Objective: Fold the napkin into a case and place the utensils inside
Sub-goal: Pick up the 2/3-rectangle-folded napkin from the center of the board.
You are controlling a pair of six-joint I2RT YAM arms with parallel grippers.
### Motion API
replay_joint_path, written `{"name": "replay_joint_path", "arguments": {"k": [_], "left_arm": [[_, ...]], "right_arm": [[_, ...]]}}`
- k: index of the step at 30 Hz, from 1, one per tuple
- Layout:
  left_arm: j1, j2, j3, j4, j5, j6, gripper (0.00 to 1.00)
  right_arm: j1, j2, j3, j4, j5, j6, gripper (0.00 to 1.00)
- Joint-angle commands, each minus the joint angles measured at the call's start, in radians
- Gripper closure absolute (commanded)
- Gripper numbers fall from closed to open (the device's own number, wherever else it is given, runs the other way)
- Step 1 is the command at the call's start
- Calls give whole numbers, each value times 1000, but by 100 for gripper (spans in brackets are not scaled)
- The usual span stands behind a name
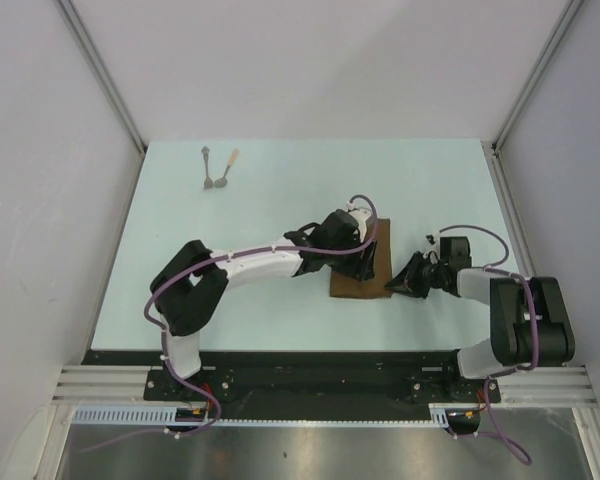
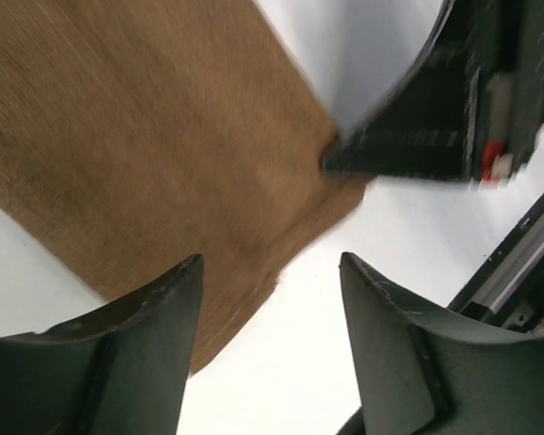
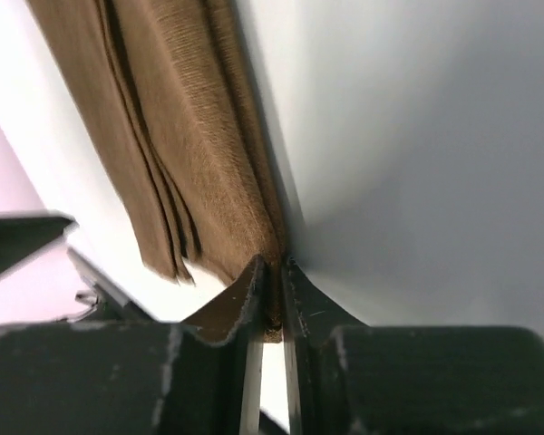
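The brown napkin (image 1: 365, 270) lies folded as a narrow rectangle at the table's middle right. My left gripper (image 1: 363, 262) hovers over it, open and empty; in the left wrist view the cloth (image 2: 154, 172) fills the upper left, and my left gripper (image 2: 270, 272) has its jaws spread over the cloth's edge. My right gripper (image 1: 392, 285) is shut on the napkin's near right corner; the right wrist view shows folded layers (image 3: 181, 154) pinched in my right gripper (image 3: 273, 272). The two utensils (image 1: 218, 170) lie at the far left, apart from both grippers.
The pale green table (image 1: 270, 200) is walled by white panels left, right and back. A black rail (image 1: 310, 360) runs along the near edge by the arm bases. The right gripper's black body (image 2: 444, 100) shows in the left wrist view.
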Motion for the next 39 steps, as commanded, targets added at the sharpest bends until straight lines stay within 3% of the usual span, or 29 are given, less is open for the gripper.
{"name": "replay_joint_path", "arguments": {"k": [1, 3, 4, 7, 10, 16, 30, 37, 39], "left_arm": [[-58, -107, -65, 115, -87, 71, 31], [-95, -102, -58, 99, -145, 98, 20], [-107, -91, -45, 83, -186, 109, 20], [-161, -29, 25, 11, -286, 147, 19], [-206, 33, 92, -39, -355, 183, 20], [-242, 214, 303, -217, -424, 180, 26], [-267, 318, 367, -298, -409, 137, 44], [-259, 271, 346, -289, -371, 138, 75], [-250, 252, 332, -284, -336, 126, 88]], "right_arm": [[82, -124, -116, 121, -57, 185, 82], [62, -167, -127, 109, -60, 187, 73], [42, -207, -120, 79, -47, 171, 61], [-62, -268, -68, -90, 51, 113, 39], [-152, -293, -25, -220, 122, 81, 26], [-232, -319, -4, -268, 150, 58, 21], [-248, -293, 13, -244, 110, 19, 22], [-211, -175, 25, -113, 7, 19, 23], [-191, -145, 31, -54, -17, 24, 24]]}}
